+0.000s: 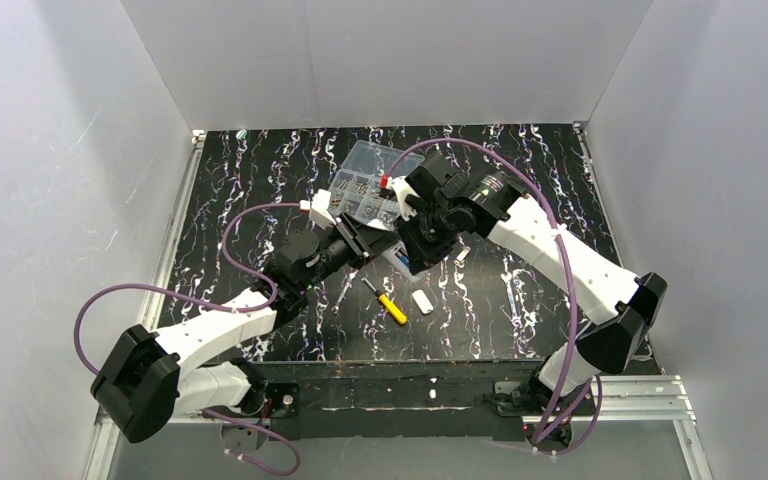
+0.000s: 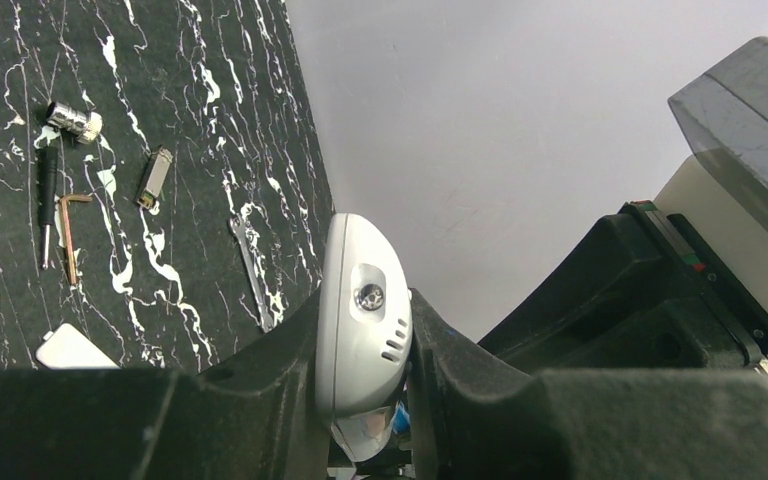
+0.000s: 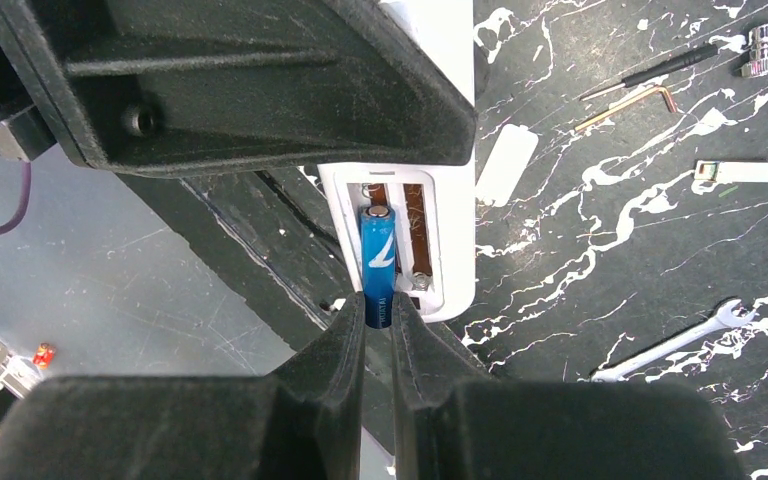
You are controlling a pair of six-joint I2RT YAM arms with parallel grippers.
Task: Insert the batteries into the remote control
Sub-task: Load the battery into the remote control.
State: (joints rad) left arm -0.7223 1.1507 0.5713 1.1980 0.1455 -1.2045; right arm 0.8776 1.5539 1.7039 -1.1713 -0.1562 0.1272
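My left gripper [image 2: 365, 335] is shut on the white remote control [image 2: 358, 300], clamping it on edge above the table. In the right wrist view the remote [image 3: 452, 230] shows its open battery bay. My right gripper [image 3: 378, 322] is shut on the near end of a blue battery [image 3: 378, 260]. The battery lies along the left slot of the bay. The slot beside it shows bare brown board and a metal contact. In the top view both grippers, left [image 1: 363, 240] and right [image 1: 412, 248], meet mid-table, and the remote is mostly hidden between them.
A yellow-handled screwdriver [image 1: 390, 305] and a small white cover piece [image 1: 421, 300] lie near the front of the table. A clear compartment box [image 1: 365, 180] stands behind the grippers. A wrench [image 3: 680, 345], a hex key [image 3: 625, 105] and other small tools lie on the black marbled table [image 1: 520, 180].
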